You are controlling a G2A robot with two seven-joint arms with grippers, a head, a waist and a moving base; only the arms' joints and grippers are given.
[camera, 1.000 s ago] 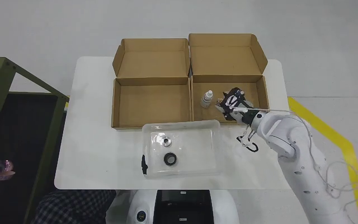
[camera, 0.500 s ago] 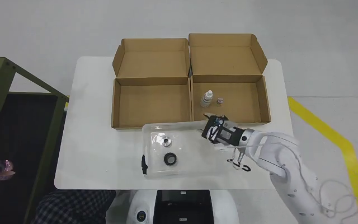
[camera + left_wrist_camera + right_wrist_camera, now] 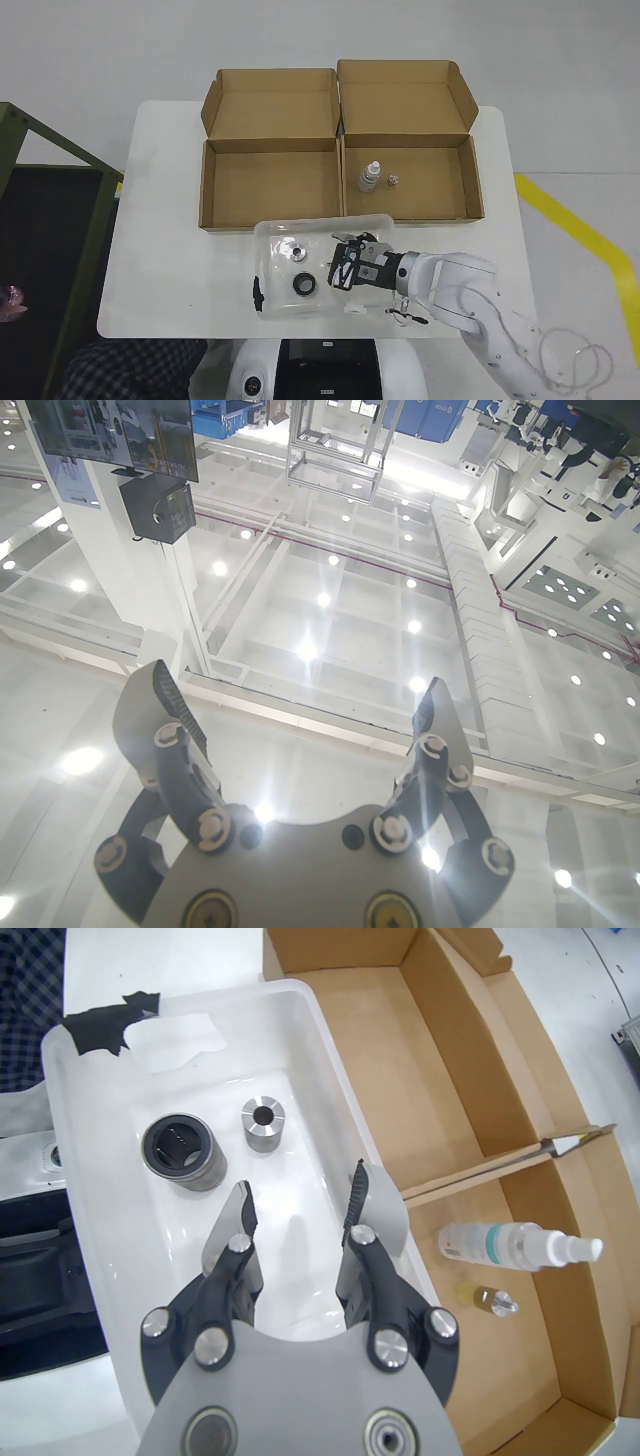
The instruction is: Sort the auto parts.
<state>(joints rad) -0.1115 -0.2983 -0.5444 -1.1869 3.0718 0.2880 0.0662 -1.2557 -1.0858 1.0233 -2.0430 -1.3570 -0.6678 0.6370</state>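
Clear plastic bin (image 3: 90, 1208), one end hidden behind the right end effector (image 3: 302, 1183), fingers apart above the bin floor.

No legible txt. Label on spray bottle (image 3: 492, 1248), near right gripper (image 3: 302, 1198): print too small. Hanging screen (image 3: 107, 435), well beyond left gripper (image 3: 295, 680): print unreadable.

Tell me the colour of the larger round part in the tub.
The larger round part is grey metal outside, black inside; clearest in right wrist view.
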